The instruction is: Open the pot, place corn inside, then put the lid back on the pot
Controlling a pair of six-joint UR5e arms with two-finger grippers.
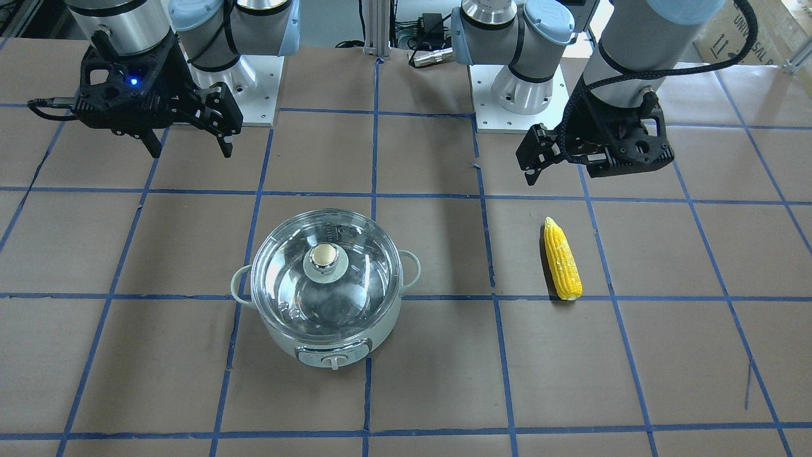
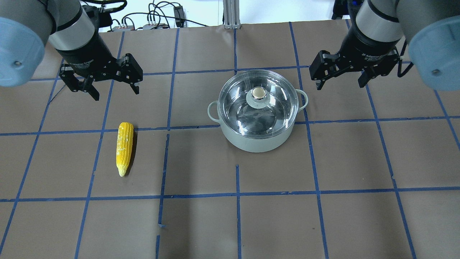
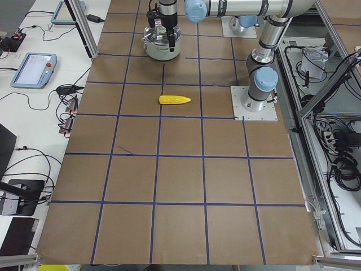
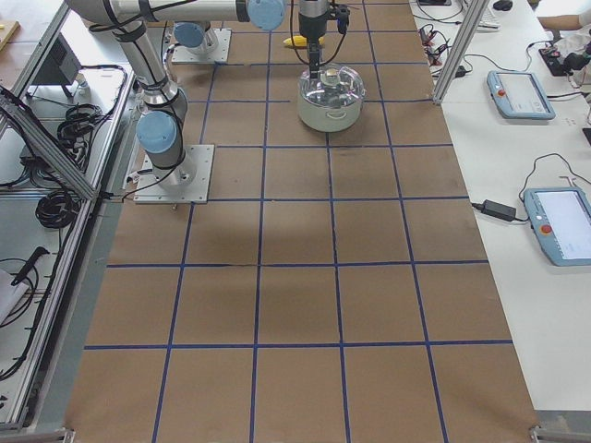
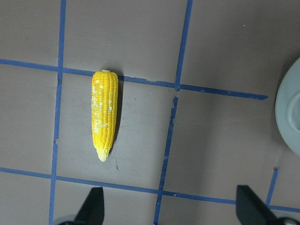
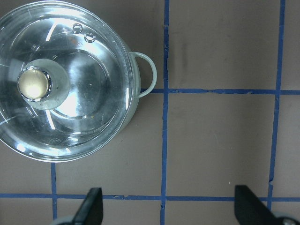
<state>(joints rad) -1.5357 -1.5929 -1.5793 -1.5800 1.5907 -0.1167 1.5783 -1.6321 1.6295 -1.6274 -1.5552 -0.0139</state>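
The pale mint-green pot (image 2: 251, 142) stands near the table's middle, its dial panel (image 1: 333, 355) facing away from the robot. The clear glass lid (image 2: 273, 115) with its gold-beige knob (image 2: 259, 93) sits closed on it. The yellow corn (image 2: 124, 147) lies flat on the table, apart from the pot, on the robot's left. My left gripper (image 2: 116, 92) is open and empty, hovering above the table behind the corn (image 5: 104, 115). My right gripper (image 2: 339, 85) is open and empty, hovering beside the pot's handle (image 6: 147, 75), to the lid's (image 6: 65, 79) right.
The table is covered in brown paper with a blue tape grid (image 2: 237, 194). The arms' white base plates (image 1: 501, 117) are at the robot's edge. Cables (image 2: 158, 18) lie past the far edge. Teach pendants (image 4: 522, 92) lie on a side bench.
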